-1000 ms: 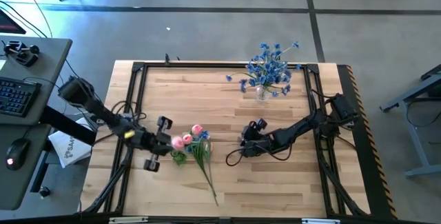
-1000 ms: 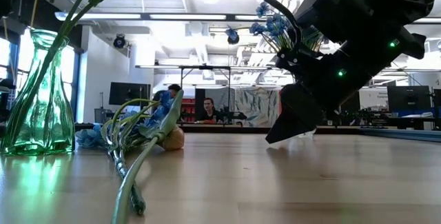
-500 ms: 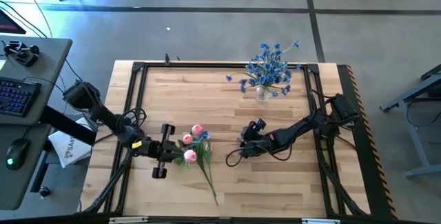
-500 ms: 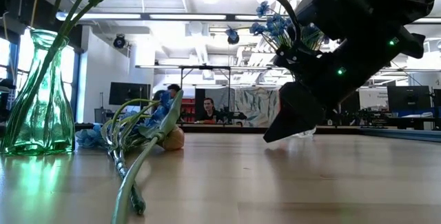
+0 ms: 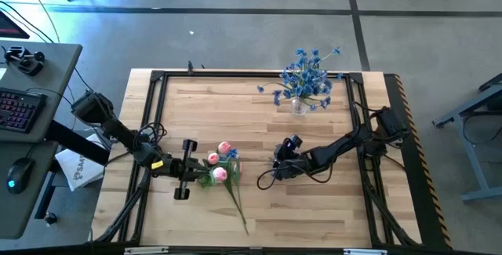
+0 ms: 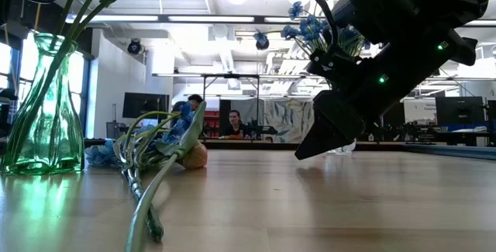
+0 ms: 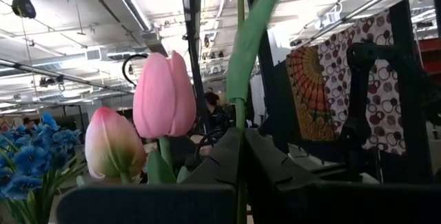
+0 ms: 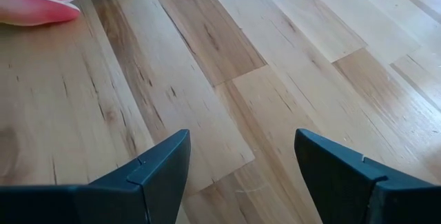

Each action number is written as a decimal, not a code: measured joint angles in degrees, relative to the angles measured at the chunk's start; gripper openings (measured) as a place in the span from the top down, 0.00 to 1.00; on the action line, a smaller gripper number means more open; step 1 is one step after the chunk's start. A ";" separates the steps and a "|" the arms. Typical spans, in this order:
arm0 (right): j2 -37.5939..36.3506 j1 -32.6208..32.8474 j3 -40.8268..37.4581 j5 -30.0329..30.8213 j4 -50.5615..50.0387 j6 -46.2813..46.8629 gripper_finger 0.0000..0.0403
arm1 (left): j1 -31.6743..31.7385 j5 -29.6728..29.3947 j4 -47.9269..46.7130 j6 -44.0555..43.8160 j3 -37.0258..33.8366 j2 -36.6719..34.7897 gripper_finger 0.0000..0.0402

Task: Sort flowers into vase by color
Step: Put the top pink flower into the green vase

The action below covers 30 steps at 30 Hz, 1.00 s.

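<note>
My left gripper (image 5: 194, 175) is left of the table's middle, shut on the green stem of a pink flower (image 5: 220, 174). Two more pink buds (image 5: 223, 148) stand just beyond it, showing large in the left wrist view (image 7: 164, 93). In the low view a green glass vase (image 6: 46, 112) holds slanting stems (image 6: 85, 4). Loose flowers, blue blossoms with long stems (image 5: 235, 200), lie on the table beside it. A clear vase (image 5: 299, 106) of blue flowers (image 5: 307, 74) stands at the far edge. My right gripper (image 5: 281, 161) hovers open near the middle, just above the wood. My left gripper pinches a thin green stem (image 7: 240, 156) between its two fingers, below a long leaf (image 7: 249, 52). The fingers come roughly level from the table's left and lie across the stem. The stem stands about upright in the hold; its lower end is hidden behind the fingers.
A black metal frame (image 5: 157, 78) runs around the wooden table top. One pink bud (image 8: 34, 5) lies on the wood ahead of my right gripper. Bare wood stretches across the near right and far left. A desk with a keyboard (image 5: 16, 110) stands off the left edge.
My left gripper has moved toward the near edge and a little right, sinking and rolling slightly, still shut on the stem. The held pink bud went with it, away from the other two buds. The stems above the green vase shifted.
</note>
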 joint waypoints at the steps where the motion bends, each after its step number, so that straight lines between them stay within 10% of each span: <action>1: 0.00 0.00 0.00 -0.08 0.10 0.00 0.36 | 0.00 -0.09 0.00 -0.04 -0.11 0.00 1.00; 30: 0.00 0.00 0.00 -0.39 0.44 0.00 0.36 | -0.64 -9.78 -4.89 -11.54 -0.13 0.00 0.91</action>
